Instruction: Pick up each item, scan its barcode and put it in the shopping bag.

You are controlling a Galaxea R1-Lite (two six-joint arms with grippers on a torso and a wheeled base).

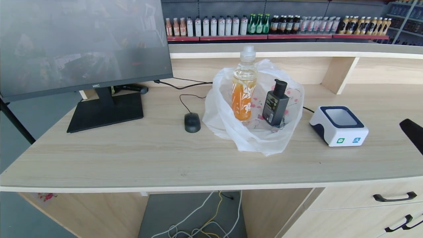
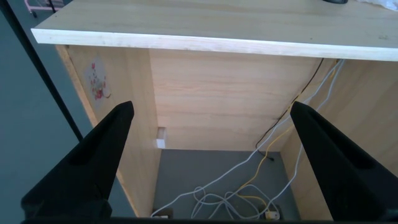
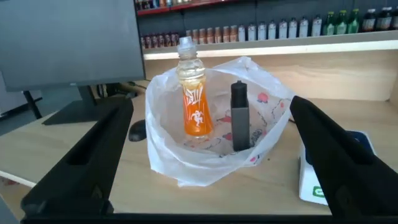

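The right gripper point(image 3: 212, 101) has its two fingers spread wide with nothing between them. It faces the shopping bag point(image 3: 205, 158) from the counter's near side, a stance that suits an arm with nothing to carry. The left gripper point(image 2: 212, 106) is just as wide apart and empty. It hangs below the counter's front edge point(image 2: 186, 42) and looks into the kneehole where loose cables point(image 2: 236, 193) trail on the floor. It is probably parked low so that it stays out of the working arm's way.

In the head view, the bag sits mid-counter with its mouth slumped wide, which leaves an easy drop from above. An orange drink bottle point(image 1: 244, 89) stands upright inside, toward the bag's 10 o'clock. A dark pump bottle point(image 1: 275, 105) stands at its 2 o'clock, near the drink bottle but apart from it. The bag's crumpled walls seem to steady them both.

The scanner point(image 1: 338, 127) lies at the bag's 3 o'clock, just beside it, window facing up. That probably keeps the path from scan to bag short. A mouse point(image 1: 192, 122) sits at the bag's 9 o'clock, and a monitor point(image 1: 82, 43) stands at 10 o'clock, well apart.

With both visible items bagged and both grippers empty, the task looks finished or close to it.
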